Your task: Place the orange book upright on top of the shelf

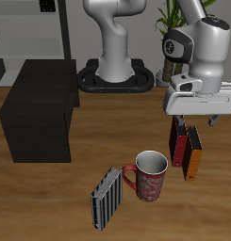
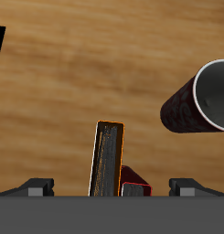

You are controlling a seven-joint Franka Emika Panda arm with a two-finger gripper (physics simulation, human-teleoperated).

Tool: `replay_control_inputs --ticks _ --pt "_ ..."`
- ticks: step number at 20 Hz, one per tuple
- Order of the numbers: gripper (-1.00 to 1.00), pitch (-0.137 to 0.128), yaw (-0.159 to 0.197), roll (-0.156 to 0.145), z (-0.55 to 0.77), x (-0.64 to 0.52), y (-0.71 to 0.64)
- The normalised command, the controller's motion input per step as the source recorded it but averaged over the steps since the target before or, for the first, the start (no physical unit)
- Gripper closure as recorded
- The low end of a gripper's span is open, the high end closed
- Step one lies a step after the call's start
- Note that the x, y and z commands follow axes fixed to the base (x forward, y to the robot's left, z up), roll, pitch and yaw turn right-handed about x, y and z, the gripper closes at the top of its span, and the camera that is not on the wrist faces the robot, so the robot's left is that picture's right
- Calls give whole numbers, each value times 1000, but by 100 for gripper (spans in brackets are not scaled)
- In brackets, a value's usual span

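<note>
A wooden tabletop (image 1: pixel 51 202) carries everything. The tool (image 1: pixel 189 120) hangs spread, pinching nothing, directly above the upright orange book (image 1: pixel 193 156) and red book (image 1: pixel 180 144). The shelf (image 1: pixel 37 108) stands well apart from it; a mug (image 1: pixel 150 175) sits near.

Wooden table (image 1: pixel 51 202) carries: orange book (image 1: pixel 193 155) and red book (image 1: pixel 180 143) standing side by side right under the gripper (image 1: pixel 191 119); red patterned mug (image 1: pixel 149 175) near the claw, toward the front edge; grey striped book (image 1: pixel 107 199) beyond the mug; dark shelf (image 1: pixel 40 111) well apart from the claw.
</note>
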Motion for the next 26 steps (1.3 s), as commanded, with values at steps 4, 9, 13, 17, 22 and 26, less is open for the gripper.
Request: replay_control_inputs --ticks 4,9,13,17,22,26 --pt "-100 8 -1 2 -69 27 -5" --pt "-100 16 19 8 -192 27 36" --pt "-100 25 10 2 -218 46 60" --pt "-100 10 9 17 -138 21 51" --pt "-100 15 5 2 -144 34 4" --pt "-100 26 4 0 -182 72 -60"
